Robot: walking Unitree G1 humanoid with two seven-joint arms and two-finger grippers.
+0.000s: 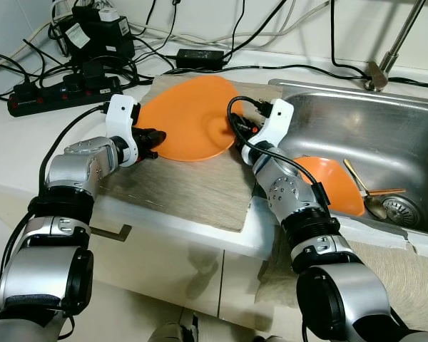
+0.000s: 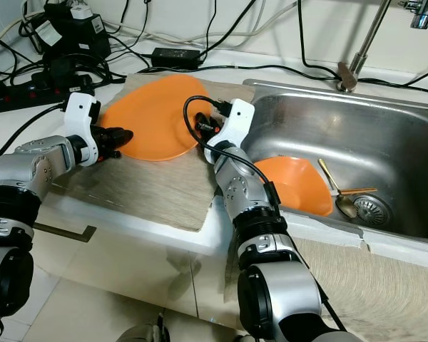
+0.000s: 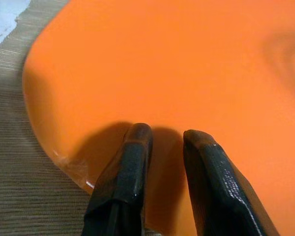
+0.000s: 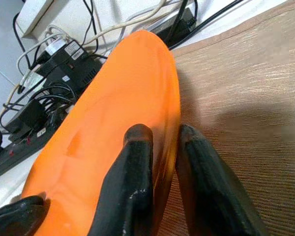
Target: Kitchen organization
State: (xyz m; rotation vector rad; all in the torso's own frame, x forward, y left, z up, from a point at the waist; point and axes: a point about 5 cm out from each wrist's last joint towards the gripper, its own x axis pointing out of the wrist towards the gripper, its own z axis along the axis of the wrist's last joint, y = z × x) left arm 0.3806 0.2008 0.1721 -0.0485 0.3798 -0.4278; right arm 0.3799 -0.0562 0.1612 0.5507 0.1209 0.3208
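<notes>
Large round orange plastic plate (image 1: 189,117): upper centre of the frame, lying on a beige-brown woven mat (image 1: 192,189) spread over the white surface (image 1: 14,142); its right edge is raised off the mat.

Left gripper (image 1: 151,141): at the plate's left rim, centre left of the frame. The wrist view shows both black fingers (image 3: 125,177) close together with a narrow gap, lying over the top of the plate just inside its rim; whether they grip it cannot be told.

Right gripper (image 4: 160,162): at the plate's right rim, centre of the frame. Fingers pinched on the rim, one above the plate and one beneath it.

Stainless steel sink (image 1: 385,135): right half of the frame, just beside the mat. Contents: a second orange plastic dish (image 1: 335,182) leaning against the near wall, and a metal spoon (image 1: 367,196) next to the drain (image 1: 403,210).

Black power strip (image 1: 57,96) with black adapters and tangled cables (image 1: 200,28): upper left of the frame, along the white wall behind the mat.

Chrome tap stem (image 1: 396,43): upper right, behind the sink.
</notes>
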